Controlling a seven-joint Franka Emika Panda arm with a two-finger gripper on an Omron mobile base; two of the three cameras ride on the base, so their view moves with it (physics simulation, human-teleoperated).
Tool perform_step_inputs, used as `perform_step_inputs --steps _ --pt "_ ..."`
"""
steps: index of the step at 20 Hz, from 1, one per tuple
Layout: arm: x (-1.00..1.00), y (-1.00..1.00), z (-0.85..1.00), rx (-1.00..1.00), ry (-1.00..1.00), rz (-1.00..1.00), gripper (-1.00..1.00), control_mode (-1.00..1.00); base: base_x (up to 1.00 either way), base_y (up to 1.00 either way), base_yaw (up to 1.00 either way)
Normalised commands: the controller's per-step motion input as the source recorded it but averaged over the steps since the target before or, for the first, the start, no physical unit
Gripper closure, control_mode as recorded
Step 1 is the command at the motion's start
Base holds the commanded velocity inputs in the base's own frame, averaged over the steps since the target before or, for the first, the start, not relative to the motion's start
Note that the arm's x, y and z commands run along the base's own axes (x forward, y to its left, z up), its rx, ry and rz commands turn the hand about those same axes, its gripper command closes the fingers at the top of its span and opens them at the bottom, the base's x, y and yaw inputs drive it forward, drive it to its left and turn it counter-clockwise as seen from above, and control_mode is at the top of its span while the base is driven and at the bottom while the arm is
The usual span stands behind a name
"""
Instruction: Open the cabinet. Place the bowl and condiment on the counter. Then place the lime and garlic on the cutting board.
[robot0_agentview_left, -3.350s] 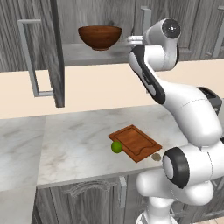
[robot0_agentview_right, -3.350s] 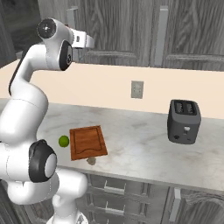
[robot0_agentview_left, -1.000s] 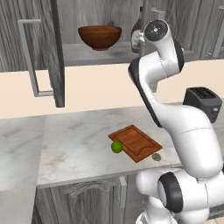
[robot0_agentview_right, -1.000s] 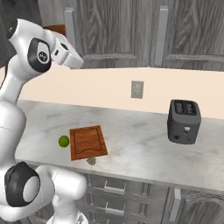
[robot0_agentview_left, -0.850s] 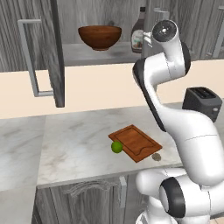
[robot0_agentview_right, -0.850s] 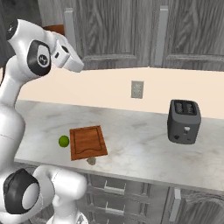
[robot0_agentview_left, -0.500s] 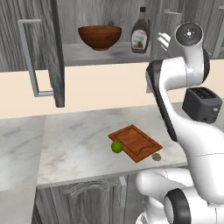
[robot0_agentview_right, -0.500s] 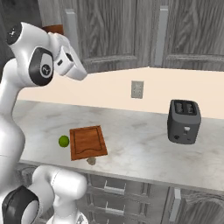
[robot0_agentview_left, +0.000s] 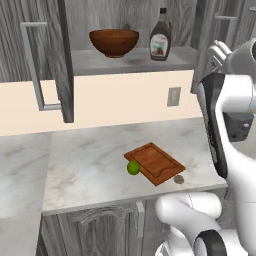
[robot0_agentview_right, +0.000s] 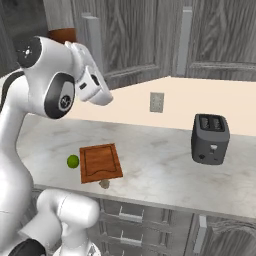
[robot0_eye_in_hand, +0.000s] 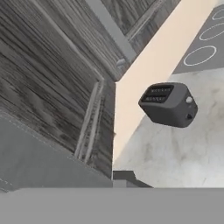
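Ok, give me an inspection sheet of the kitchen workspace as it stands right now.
Surface: marbled counter, seam at the left, nothing spilled.
Cabinet: doors open, shelf exposed.
Bowl: on the cabinet shelf, upright.
Condiment: on the shelf right of the bowl, upright.
Cutting board: flat on the counter, nothing on it.
Lime: on the counter against the board's left edge.
Garlic: on the counter beside the board's near corner.
Clutter: toaster on the counter, apart from the board.
End effector: holding nothing.
Cables: nothing seen.
Surroundings: wall outlet, base cabinets below.
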Motion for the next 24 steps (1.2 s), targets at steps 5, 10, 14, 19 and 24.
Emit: perform_step_inputs --steps 5,10,14,19,24 --pt "-0.57 0.09 -0.12 -0.01 -0.14 0.00 -1.00 -1.00 0.00 0.00 0.00" --pt "-0.93 0.55 0.09 0.00 -0.22 -0.01 -1.00 -1.00 0.00 0.00 0.00" --pt "-0.96 0.57 0.36 0.00 -0.19 -0.01 -1.00 -1.00 0.00 0.00 0.00" --pt "-0.48 0.70 0.41 0.00 -0.21 0.00 -1.00 -1.00 0.00 0.00 0.00" --pt "0.01 0.54 0.14 0.00 -0.21 -0.07 -1.00 -1.00 0.00 0.00 0.00"
